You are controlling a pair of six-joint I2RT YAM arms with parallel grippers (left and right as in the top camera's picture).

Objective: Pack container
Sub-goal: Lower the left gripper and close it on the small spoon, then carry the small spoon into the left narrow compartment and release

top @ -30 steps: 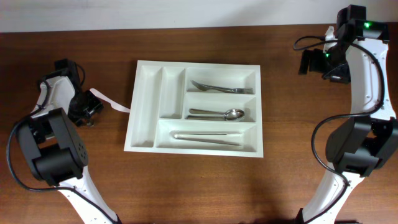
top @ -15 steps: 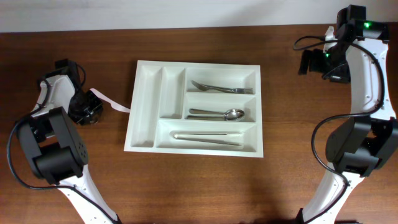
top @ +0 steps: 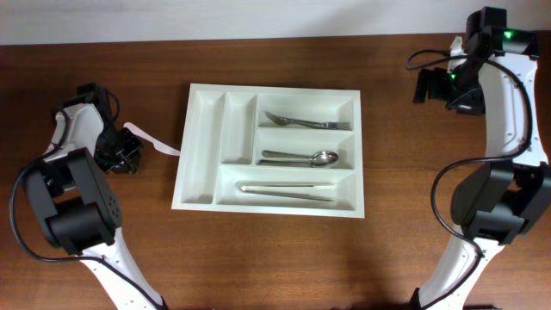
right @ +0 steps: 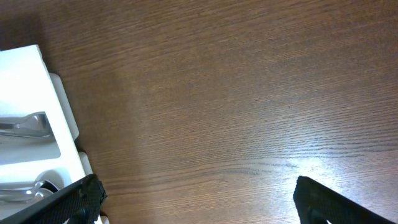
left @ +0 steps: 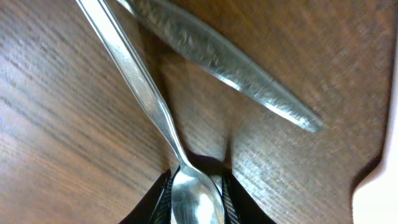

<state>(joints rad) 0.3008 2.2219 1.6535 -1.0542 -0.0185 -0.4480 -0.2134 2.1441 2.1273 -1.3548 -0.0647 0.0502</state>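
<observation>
Left tool (left: 196, 202) has closed in over the last second: dark fingers (left: 155, 202) now clamp both sides of the polished steel spoon (left: 134, 81) bowl, its slim handle running off over the wood-grain counter (left: 50, 155). Knife (left: 230, 68) with a hammered texture lies just beside it, near the counter's left edge. Right tool (right: 198, 193) is spread wide, gripping nothing, by the far right corner. Container (top: 202, 138): smooth white plastic rectangle, mid-counter, long axis parallel to the far edge, narrow compartments at its left end.

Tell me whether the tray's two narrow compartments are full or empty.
Empty. In the container both narrow compartments show only bare white floor.
</observation>
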